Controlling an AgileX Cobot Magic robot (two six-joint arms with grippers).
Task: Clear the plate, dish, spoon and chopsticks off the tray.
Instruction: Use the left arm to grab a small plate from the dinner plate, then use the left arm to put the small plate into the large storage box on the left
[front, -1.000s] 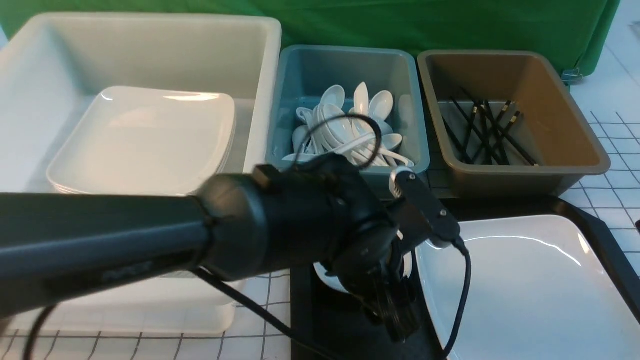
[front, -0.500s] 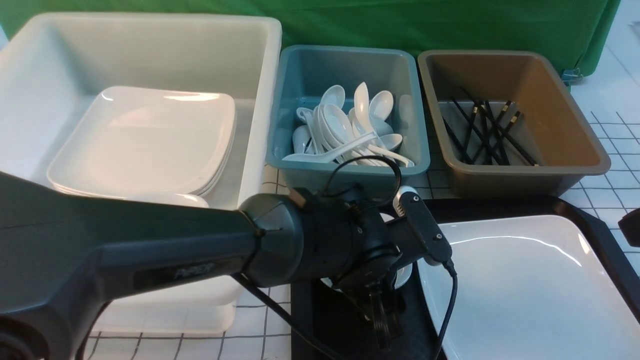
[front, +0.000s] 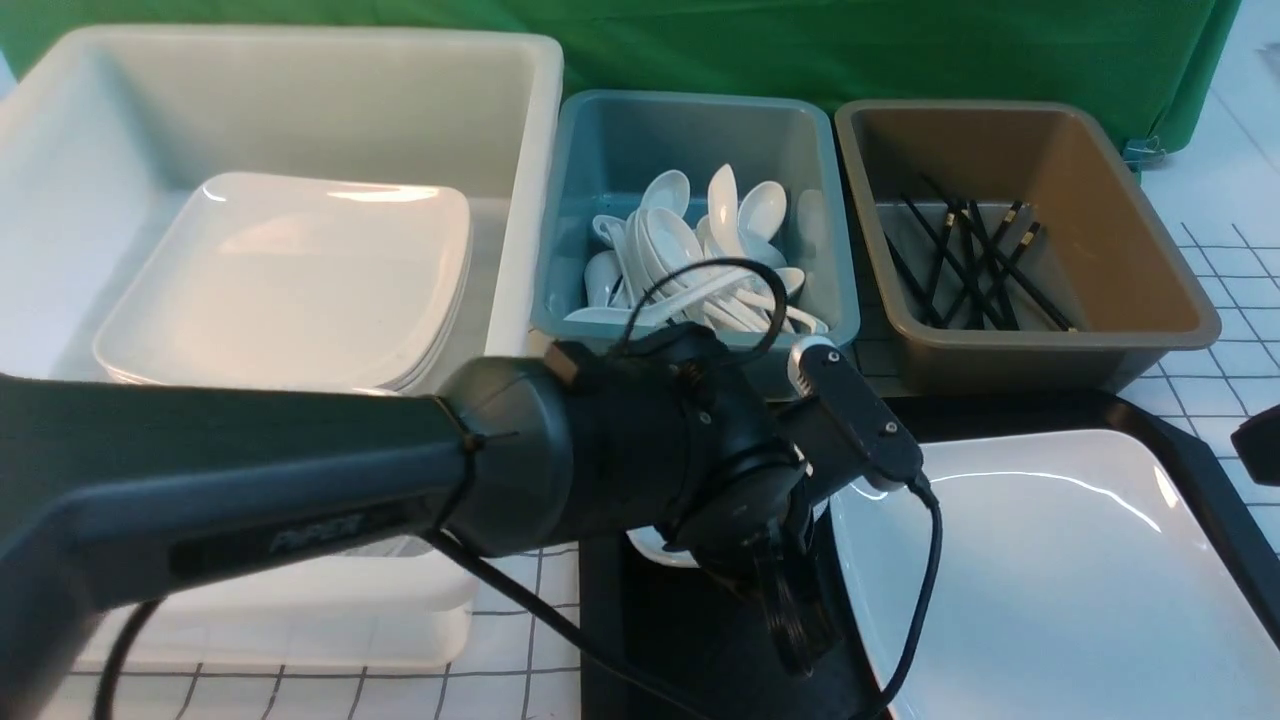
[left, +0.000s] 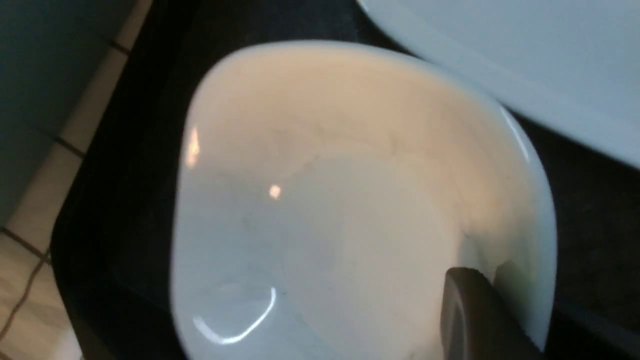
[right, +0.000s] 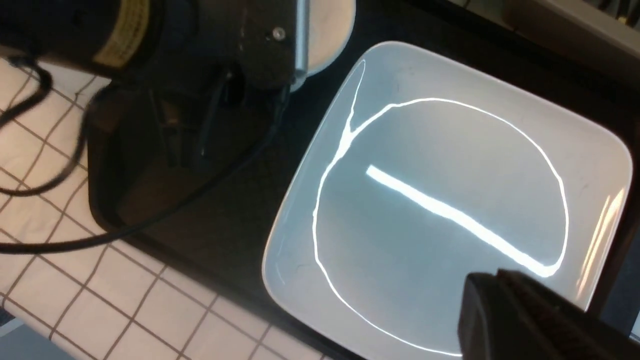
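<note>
The large white plate (front: 1050, 580) lies on the right of the black tray (front: 1205, 465); it also shows in the right wrist view (right: 440, 200). A small deep white dish (front: 650, 545) is at the tray's far left corner, mostly hidden by my left arm. My left gripper (front: 790, 620) is closing on the dish's rim. In the left wrist view one finger (left: 470, 310) lies inside the dish (left: 325, 200) and the other is hidden. My right gripper (right: 500, 292) is shut and empty, above the plate's right side. No spoon or chopsticks show on the tray.
A big white tub (front: 540, 200) at the back left holds a stack of plates (front: 290, 280). A teal tub (front: 690, 130) holds several spoons (front: 690, 260). A brown tub (front: 1120, 200) holds several chopsticks (front: 970, 265). The left arm's cable hangs over the tray's left part.
My left arm has dipped slightly toward the tray, and its gripper is closing on the dish. My right gripper has come into the front view at the right edge.
</note>
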